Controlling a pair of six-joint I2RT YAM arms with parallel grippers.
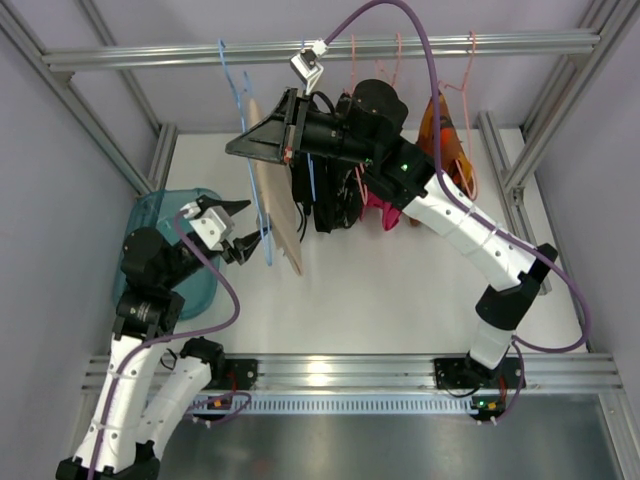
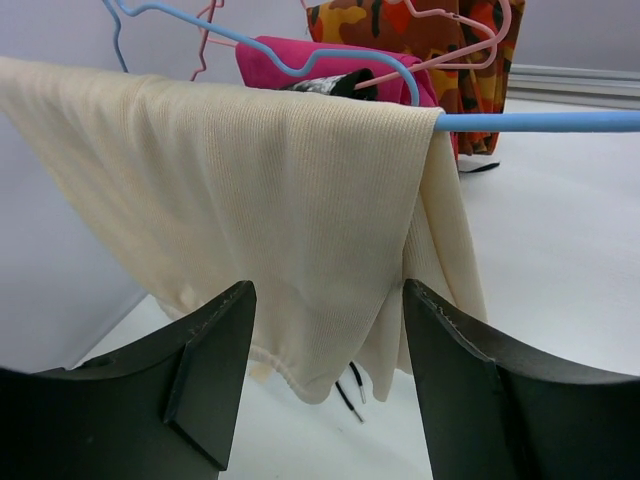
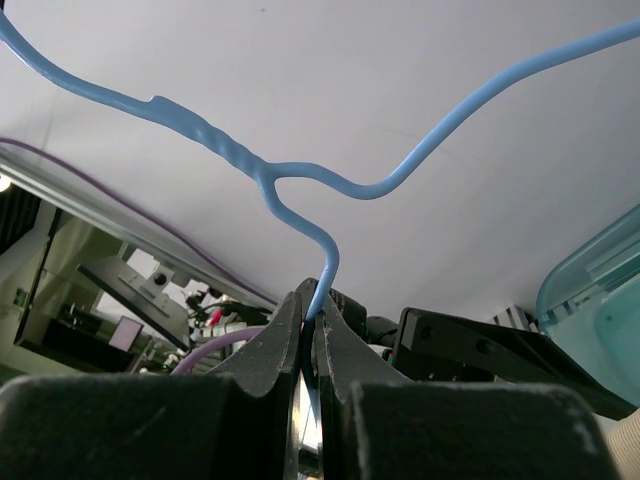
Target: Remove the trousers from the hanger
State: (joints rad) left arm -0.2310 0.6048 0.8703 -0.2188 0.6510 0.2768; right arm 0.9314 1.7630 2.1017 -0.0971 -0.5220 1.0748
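Observation:
The beige trousers hang folded over the bar of the light-blue hanger, which is hooked on the rail. In the left wrist view the trousers fill the middle, with the hanger's bar sticking out to the right. My left gripper is open, its jaws on either side of the trousers' lower edge, just short of the cloth. My right gripper is shut on the hanger's wire below its twisted neck, fingertips pinching it.
A black garment, a pink garment and an orange patterned one hang from the top rail behind the trousers. A teal bin stands at the left by my left arm. Frame posts flank the table.

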